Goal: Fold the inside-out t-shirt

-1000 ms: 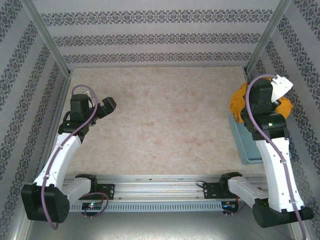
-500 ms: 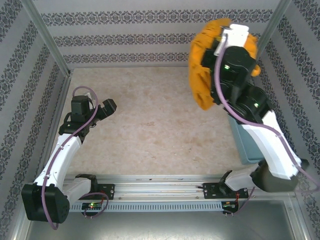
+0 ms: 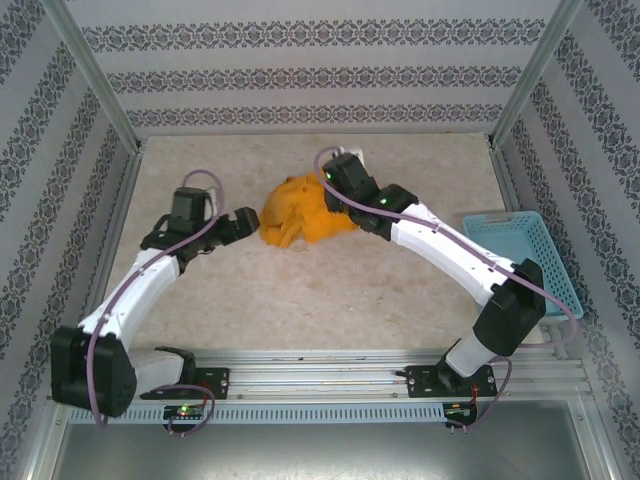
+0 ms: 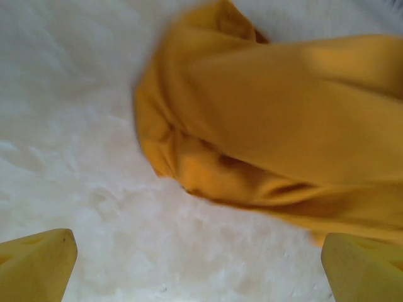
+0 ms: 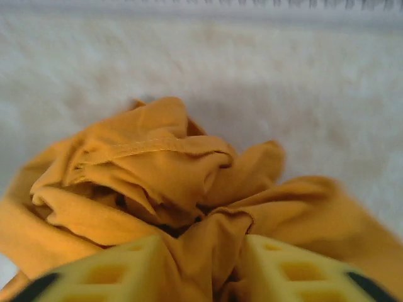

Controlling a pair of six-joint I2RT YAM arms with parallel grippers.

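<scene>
I note t-shirt [image 3: 300, 222] plain mustard-orange, counter [image 3: 330, 300] cream with faint tan mottling, basket [image 3: 525, 255] light blue, walls [image 3: 300, 75] pale with grey floral stripes, my right gripper [image 5: 200, 264] yellow-fingered.

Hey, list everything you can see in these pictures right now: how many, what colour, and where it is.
t-shirt: one, mustard-orange, crumpled in a heap mid-table, toward the back.
basket: one, light blue, at the table's right edge.
table: one, pale beige, under everything.
walls: grey-and-white patterned, at the back and both sides.
left arm: one, white and black, reaching toward the heap's left side.
left tool: one, yellow fingers, open, just short of the cloth.
right arm: one, white and black, stretched over to the heap.
right tool: one, yellow fingers, cloth between them; grip unclear.
</scene>
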